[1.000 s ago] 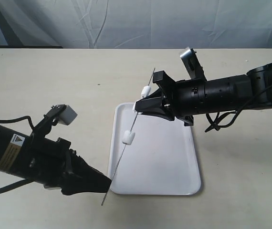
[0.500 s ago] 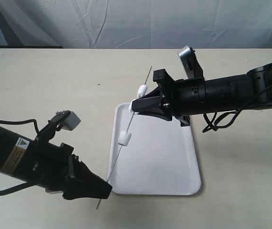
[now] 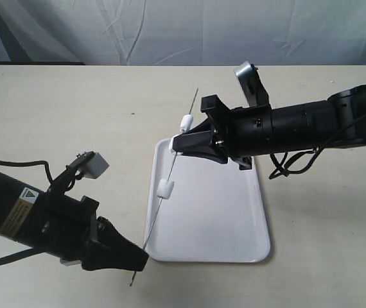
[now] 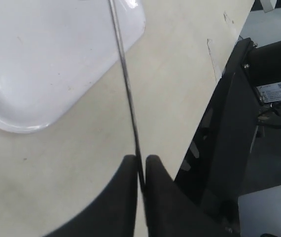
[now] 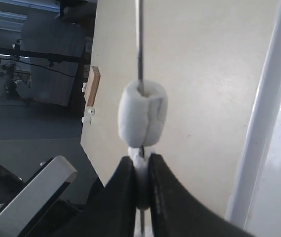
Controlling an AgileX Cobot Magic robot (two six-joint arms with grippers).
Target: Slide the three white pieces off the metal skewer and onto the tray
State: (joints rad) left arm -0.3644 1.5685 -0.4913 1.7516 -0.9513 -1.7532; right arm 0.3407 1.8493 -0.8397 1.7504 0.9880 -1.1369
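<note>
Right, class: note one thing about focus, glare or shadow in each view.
Exterior view: soft, even light, faint shadows on the tray. Left wrist view: the left gripper is a dark, featureless shape, yet the metal skewer reads sharply. Right wrist view: the white piece is sharp, the tray's rim glares white.

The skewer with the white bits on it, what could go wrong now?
The top white piece is held high above the tray, so it might bounce if it drops. The left gripper pinches the thin metal skewer close to its end, so it could slip. The right gripper squeezes the middle white piece, which may squash.
</note>
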